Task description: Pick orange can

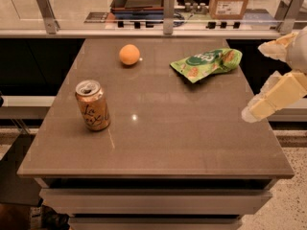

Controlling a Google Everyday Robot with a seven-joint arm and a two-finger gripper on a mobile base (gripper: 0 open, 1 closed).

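Note:
The orange can [92, 105] stands upright on the left part of the brown table [192, 143]. It is gold-orange with dark cursive lettering and a silver top. My gripper [255, 82] is at the right edge of the view, over the table's right edge, far to the right of the can. Its pale fingers [276, 96] stand apart, open, with nothing between them.
A round orange fruit [129, 54] lies at the back left of the table. A green snack bag [207, 63] lies at the back right. Behind the table runs a glass rail with metal posts [168, 8], and a cardboard box [231, 0] beyond.

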